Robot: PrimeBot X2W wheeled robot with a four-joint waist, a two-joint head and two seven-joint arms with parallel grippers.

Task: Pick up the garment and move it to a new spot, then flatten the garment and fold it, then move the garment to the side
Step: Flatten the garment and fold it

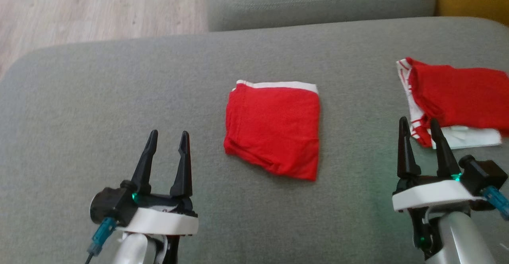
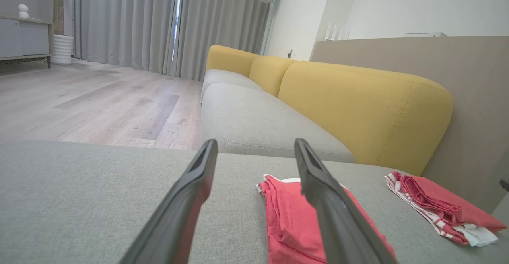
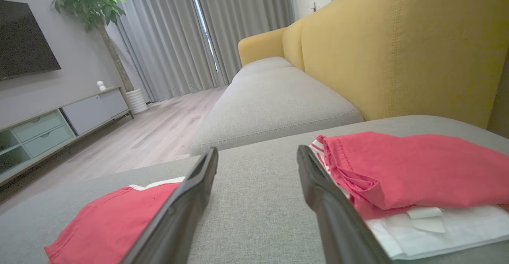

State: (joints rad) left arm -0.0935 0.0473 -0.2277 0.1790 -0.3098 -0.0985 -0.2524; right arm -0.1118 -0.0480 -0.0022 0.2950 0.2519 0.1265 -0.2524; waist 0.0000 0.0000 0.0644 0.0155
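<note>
folded red garment lying centred on grey cushion, between both claws | left gripper sitting nearer, garment lying to its right | right gripper hovering beside red-and-white pile | both gaping wide, holding nothing

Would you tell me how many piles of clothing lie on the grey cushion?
2: a folded red garment mid-cushion, and a red-and-white stack at its right edge. More may lie off-frame.

garment | red, white-edged | folded square | flat on cushion
</note>
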